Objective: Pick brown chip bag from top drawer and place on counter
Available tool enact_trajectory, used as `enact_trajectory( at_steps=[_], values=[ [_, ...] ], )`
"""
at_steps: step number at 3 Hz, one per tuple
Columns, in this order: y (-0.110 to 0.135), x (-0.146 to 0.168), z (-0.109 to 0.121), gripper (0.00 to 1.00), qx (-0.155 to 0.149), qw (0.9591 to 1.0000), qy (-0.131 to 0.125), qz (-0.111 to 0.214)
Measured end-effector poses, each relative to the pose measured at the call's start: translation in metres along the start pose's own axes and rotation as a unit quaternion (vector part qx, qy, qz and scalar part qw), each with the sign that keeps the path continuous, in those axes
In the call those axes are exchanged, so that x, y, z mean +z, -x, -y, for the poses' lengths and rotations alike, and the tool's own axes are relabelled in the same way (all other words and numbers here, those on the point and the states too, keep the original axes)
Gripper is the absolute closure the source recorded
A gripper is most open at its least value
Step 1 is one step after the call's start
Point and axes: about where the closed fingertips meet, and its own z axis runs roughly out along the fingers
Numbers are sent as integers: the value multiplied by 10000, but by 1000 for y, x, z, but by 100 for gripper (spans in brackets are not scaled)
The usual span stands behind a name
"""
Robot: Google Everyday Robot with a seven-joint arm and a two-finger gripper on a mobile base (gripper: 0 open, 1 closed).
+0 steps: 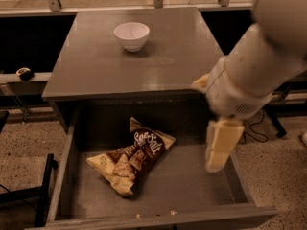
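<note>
brown chip bag [132,159] in top drawer [192,188], left of tool [221,146], apart

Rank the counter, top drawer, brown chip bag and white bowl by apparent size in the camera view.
1. The counter and top drawer look alike; the drawer is nearer, so unranked.
2. brown chip bag
3. white bowl
The gripper hangs over the drawer's right side.
</note>
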Motion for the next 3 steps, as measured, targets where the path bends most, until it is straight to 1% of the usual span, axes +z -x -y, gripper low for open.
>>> enact_trajectory(
  at_steps=[1, 2, 3],
  values=[
    [6, 30, -18, 0, -471, 9986, 238, -32],
    [13, 33, -12, 0, -646, 9976, 236, 108],
    [48, 80, -1, 0, -1237, 9921, 191, 10]
  ],
)
